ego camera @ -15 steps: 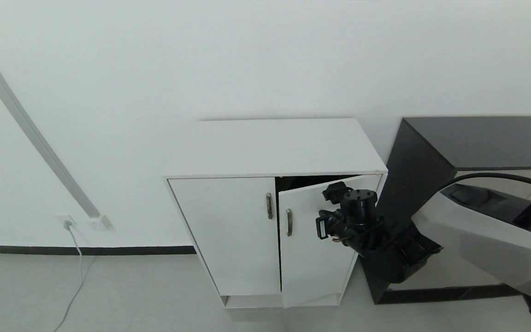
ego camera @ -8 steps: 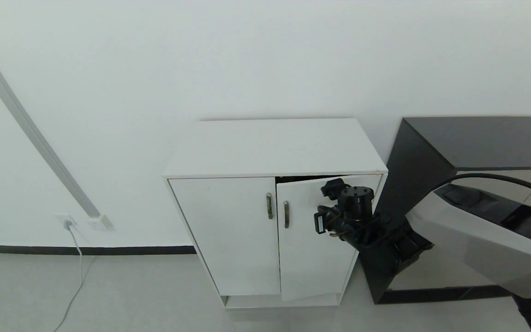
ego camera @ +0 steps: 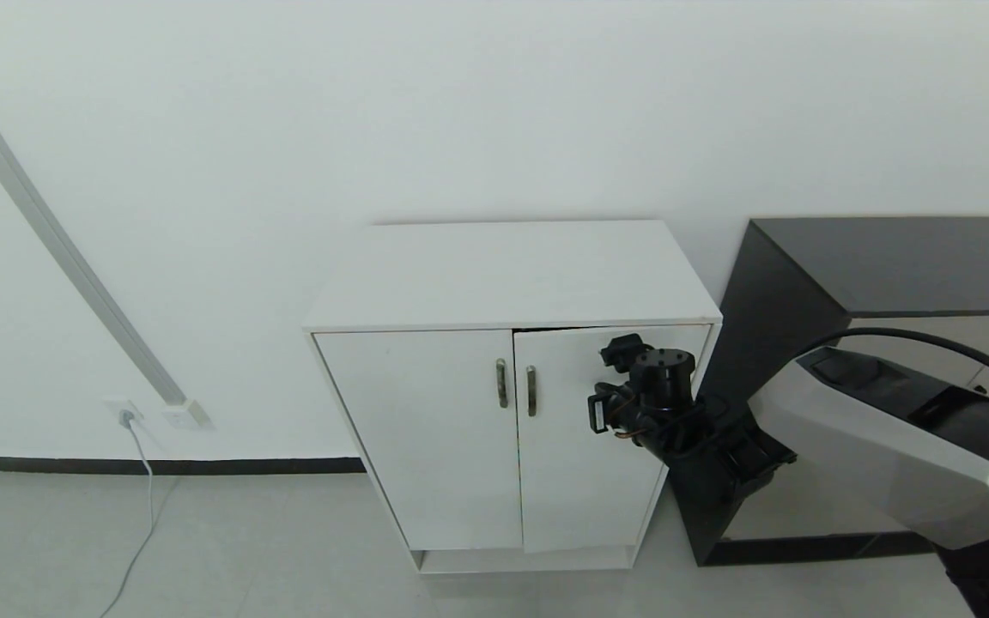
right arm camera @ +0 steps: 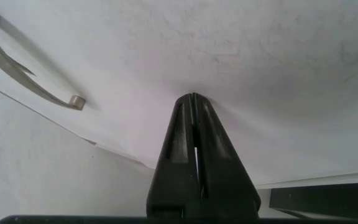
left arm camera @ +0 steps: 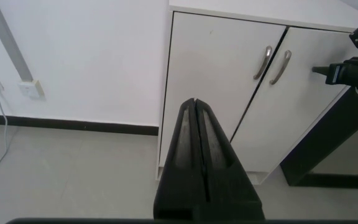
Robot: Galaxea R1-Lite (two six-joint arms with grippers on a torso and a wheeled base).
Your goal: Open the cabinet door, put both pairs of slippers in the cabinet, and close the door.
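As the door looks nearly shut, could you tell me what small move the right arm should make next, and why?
Probably press the right gripper slightly further into the right door: its shut tips touch the panel, and a thin dark gap shows under the cabinet top, so the door seems not fully closed.

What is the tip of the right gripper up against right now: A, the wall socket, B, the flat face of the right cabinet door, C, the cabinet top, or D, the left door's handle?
B: in the right wrist view the shut right gripper meets the white face of the right cabinet door, apart from its handle.
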